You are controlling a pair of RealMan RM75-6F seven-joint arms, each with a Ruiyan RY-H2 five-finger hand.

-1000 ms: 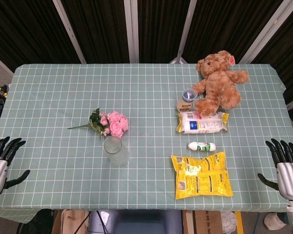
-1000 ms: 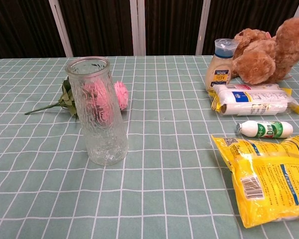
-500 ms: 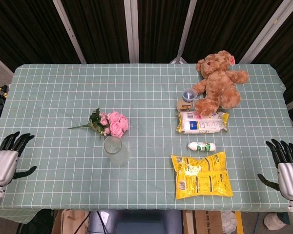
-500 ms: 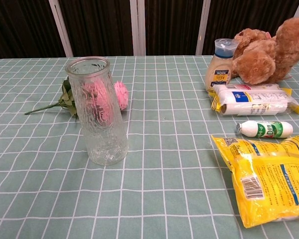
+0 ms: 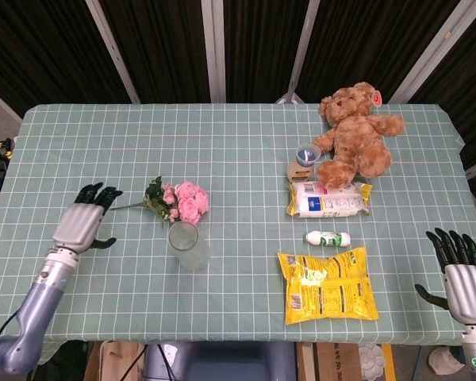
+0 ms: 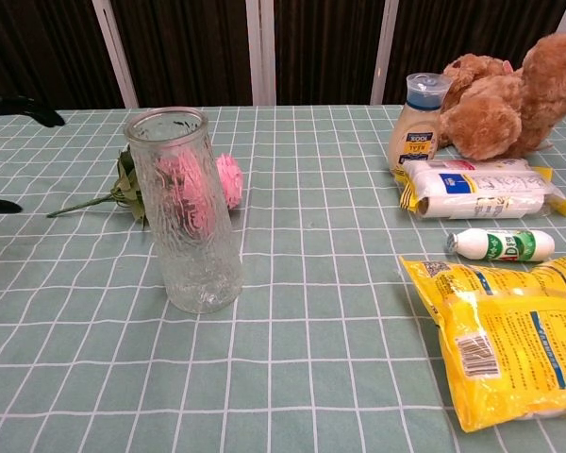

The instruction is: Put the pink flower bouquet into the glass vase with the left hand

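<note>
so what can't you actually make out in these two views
- Left hand: chest view's left edge cuts off all but dark fingertips.
- Pink flower bouquet: chest view, blooms mostly blurred behind the glass vase.
- Teddy bear: chest view, right edge cuts it off.
- Right hand: absent from chest view.

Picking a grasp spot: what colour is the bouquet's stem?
Green, as are the leaves, on the bouquet; clearest in the chest view.
</note>
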